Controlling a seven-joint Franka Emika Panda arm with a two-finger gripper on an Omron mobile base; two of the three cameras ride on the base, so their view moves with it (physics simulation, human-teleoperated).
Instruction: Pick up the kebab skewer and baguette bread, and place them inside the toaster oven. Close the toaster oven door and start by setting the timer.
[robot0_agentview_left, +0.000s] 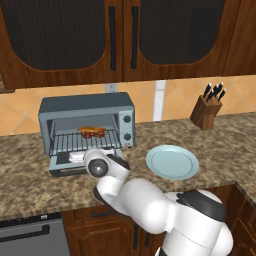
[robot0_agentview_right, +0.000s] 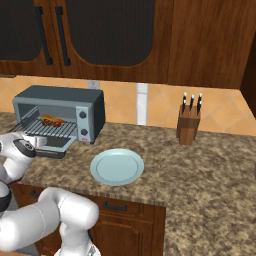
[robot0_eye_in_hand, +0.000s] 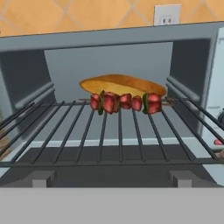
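The grey-blue toaster oven (robot0_agentview_left: 85, 105) stands on the counter with its door (robot0_agentview_left: 62, 170) dropped flat open. On its wire rack (robot0_eye_in_hand: 105, 131) lies the kebab skewer (robot0_eye_in_hand: 124, 103) with red and green chunks. The golden baguette bread (robot0_eye_in_hand: 118, 84) rests right behind the skewer and touches it. Both also appear as a small orange-red heap on the rack, the skewer (robot0_agentview_left: 91, 134) in front. My gripper (robot0_agentview_left: 77, 156) hovers low over the open door, pointing into the oven. It is open and holds nothing. My wrist hides its fingers in both base views.
Two round knobs (robot0_agentview_left: 126, 127) sit on the oven's right panel. A pale blue plate (robot0_agentview_left: 172, 162) lies on the counter to the oven's right, a knife block (robot0_agentview_left: 206, 111) further right by the wall. Dark wooden cabinets hang above.
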